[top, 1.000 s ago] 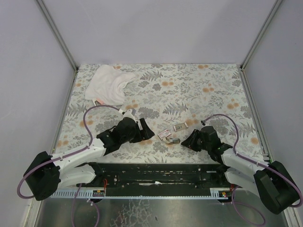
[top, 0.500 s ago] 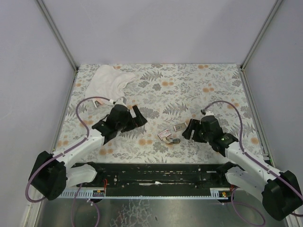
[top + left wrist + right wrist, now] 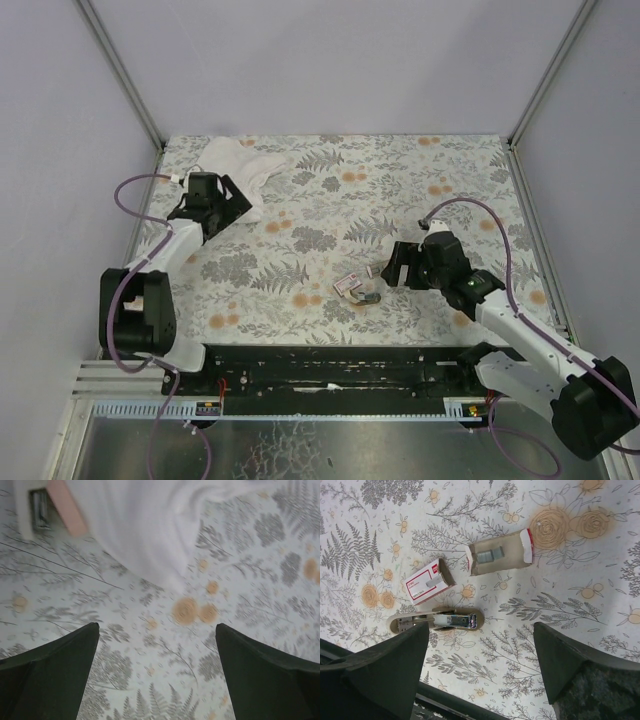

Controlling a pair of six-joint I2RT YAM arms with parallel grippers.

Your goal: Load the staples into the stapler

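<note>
The staples lie in two parts: a red and white box sleeve (image 3: 427,581) (image 3: 347,285) and its brown inner tray (image 3: 500,555) (image 3: 379,270), which holds a short silver staple strip (image 3: 490,556). The tan stapler (image 3: 437,621) (image 3: 368,297) lies on the mat just near of the sleeve, with its silver magazine showing. My right gripper (image 3: 481,630) (image 3: 396,267) hovers open beside and above these, holding nothing. My left gripper (image 3: 156,626) (image 3: 230,200) is open over bare mat at the far left, away from the stapler.
A white cloth (image 3: 245,165) (image 3: 150,525) lies crumpled at the back left, just beyond the left gripper. A pink flat piece (image 3: 67,507) with a small silver part beside it pokes out from under the cloth. Grey walls close in the mat on three sides.
The left arm swung from the middle of the mat to the far left by the cloth. Both grippers opened. The right gripper drew back from the stapler.
</note>
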